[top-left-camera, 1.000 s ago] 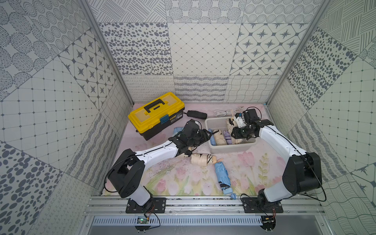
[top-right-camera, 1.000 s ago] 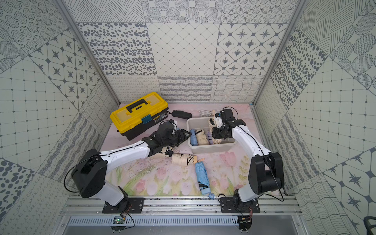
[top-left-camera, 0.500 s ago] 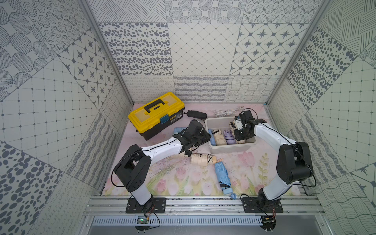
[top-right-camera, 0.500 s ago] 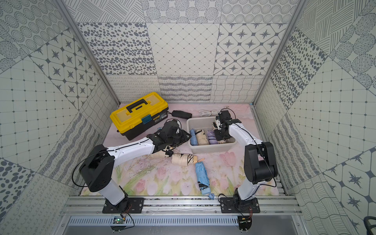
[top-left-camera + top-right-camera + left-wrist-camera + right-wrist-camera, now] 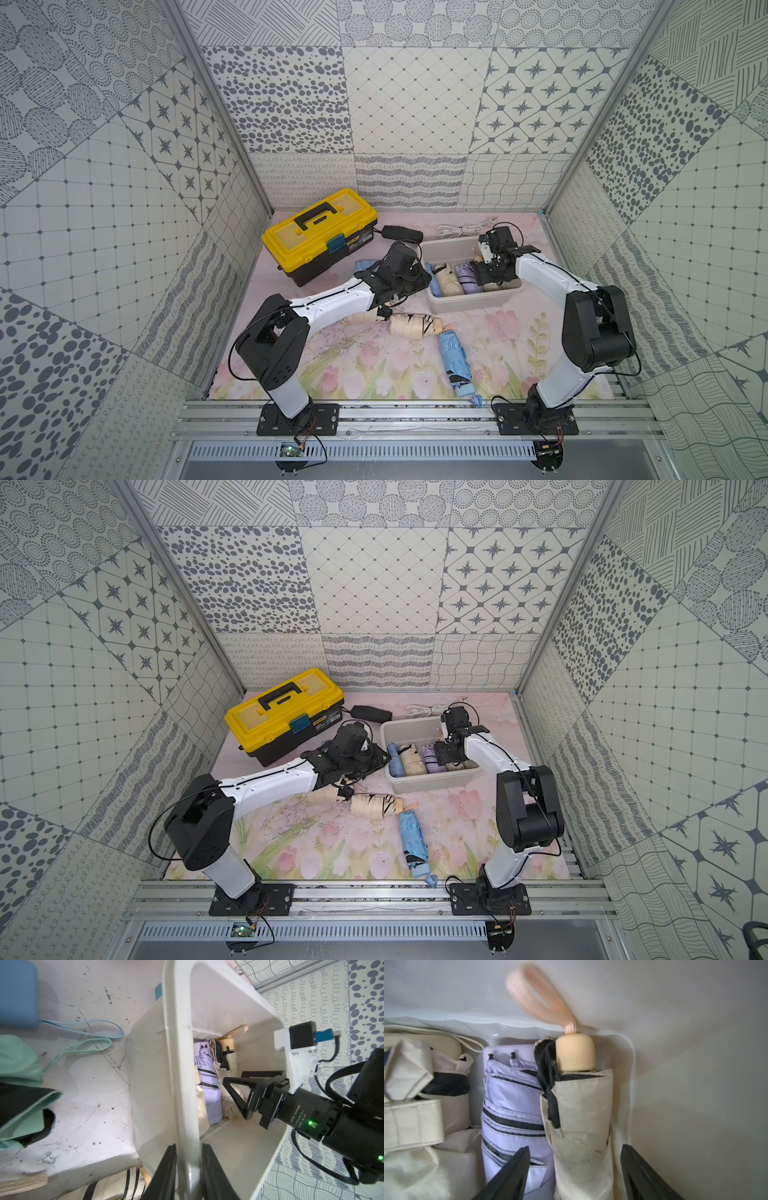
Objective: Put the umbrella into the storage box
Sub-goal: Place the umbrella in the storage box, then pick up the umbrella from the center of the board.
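Note:
The white storage box (image 5: 473, 301) (image 5: 432, 781) stands on the mat at back right and holds several folded umbrellas side by side. My left gripper (image 5: 188, 1147) (image 5: 419, 276) is shut on the box's left rim (image 5: 180, 1064). My right gripper (image 5: 575, 1147) (image 5: 486, 276) (image 5: 234, 1077) hangs open inside the box. A cream umbrella (image 5: 583, 1115) with a peach handle lies between its spread jaws against the box wall (image 5: 695, 1084), beside a lavender umbrella (image 5: 512, 1105). On the mat lie a cream striped umbrella (image 5: 413, 326) and a blue umbrella (image 5: 455, 361).
A yellow-lidded toolbox (image 5: 318, 235) stands at back left, with a black pouch (image 5: 401, 232) and a white cable (image 5: 459, 228) behind the box. Another blue umbrella (image 5: 365, 266) and a mint one (image 5: 18, 1059) lie by my left arm.
My left gripper has closed onto the box rim. My right gripper has lowered into the box and opened, letting go of the cream umbrella.

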